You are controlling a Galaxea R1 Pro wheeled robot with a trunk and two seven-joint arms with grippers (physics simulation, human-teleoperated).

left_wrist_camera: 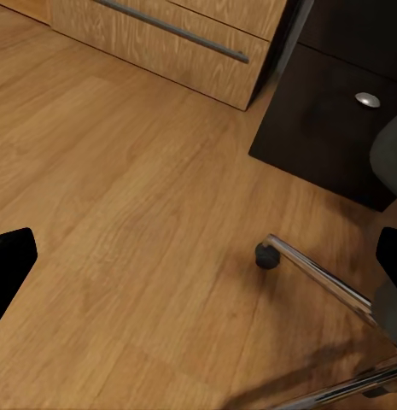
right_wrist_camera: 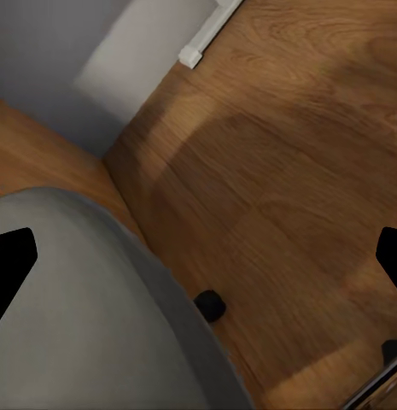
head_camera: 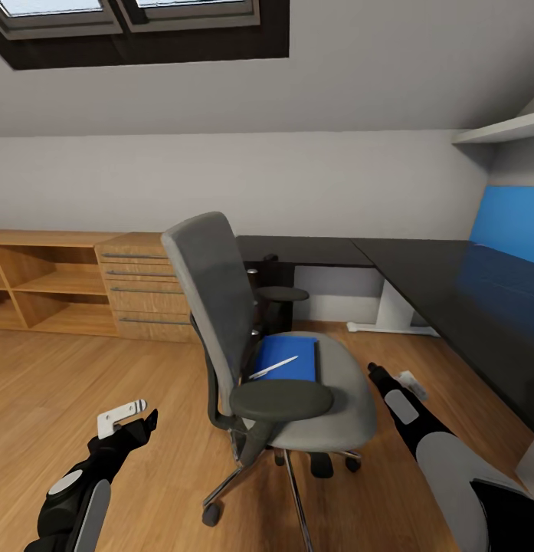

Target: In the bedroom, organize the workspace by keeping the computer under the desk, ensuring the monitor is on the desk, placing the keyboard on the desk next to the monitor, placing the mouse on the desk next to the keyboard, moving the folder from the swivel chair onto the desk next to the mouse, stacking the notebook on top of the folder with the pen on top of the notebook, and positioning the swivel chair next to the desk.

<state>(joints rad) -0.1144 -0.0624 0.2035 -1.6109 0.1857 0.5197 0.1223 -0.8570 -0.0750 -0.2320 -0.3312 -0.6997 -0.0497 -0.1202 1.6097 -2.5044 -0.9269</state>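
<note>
Two arms hang low on either side of the swivel chair [head_camera: 274, 345], which stands on the wood floor [head_camera: 83, 383] just off the dark L-shaped desk [head_camera: 450, 284]. The blue folder [head_camera: 286, 359] lies flat on the grey seat with a thin pale pen-like object [head_camera: 273, 368] across it. The step in hand looks like fetching that folder, so the sensible approach is to come over the seat from the front, clear of the near armrest [head_camera: 282, 399], and lift without tipping the item on top. The left gripper [head_camera: 132, 418] hovers above the floor beside the chair's base, jaws spread and empty. The right gripper [head_camera: 393, 379] sits just beside the seat edge, fingers also apart, holding nothing.
</note>
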